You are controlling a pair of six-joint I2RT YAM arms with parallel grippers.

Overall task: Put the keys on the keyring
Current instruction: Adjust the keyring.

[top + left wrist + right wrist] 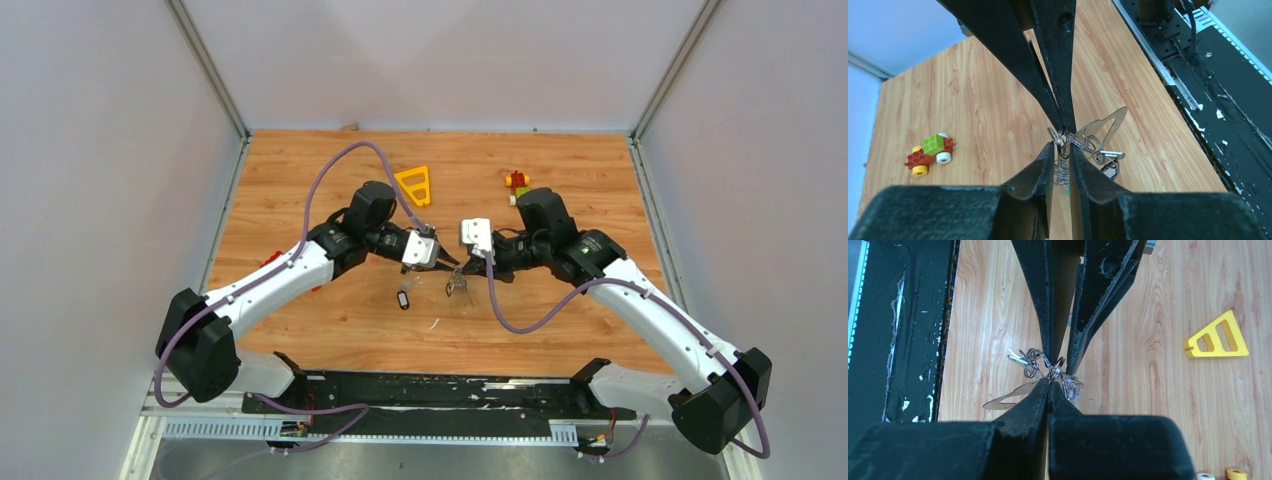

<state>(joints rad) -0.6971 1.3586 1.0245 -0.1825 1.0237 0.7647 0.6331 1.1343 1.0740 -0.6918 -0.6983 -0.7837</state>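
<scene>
The left end effector is pinching the keys between barely parted fingers; the right end effector is pressing together on the keyring, hanging just above the counter; a black-tagged key is lying nearby.

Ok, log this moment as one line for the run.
left gripper: shut on keys | right gripper: shut on keyring | both meeting mid-table | black-tagged key loose on table
</scene>
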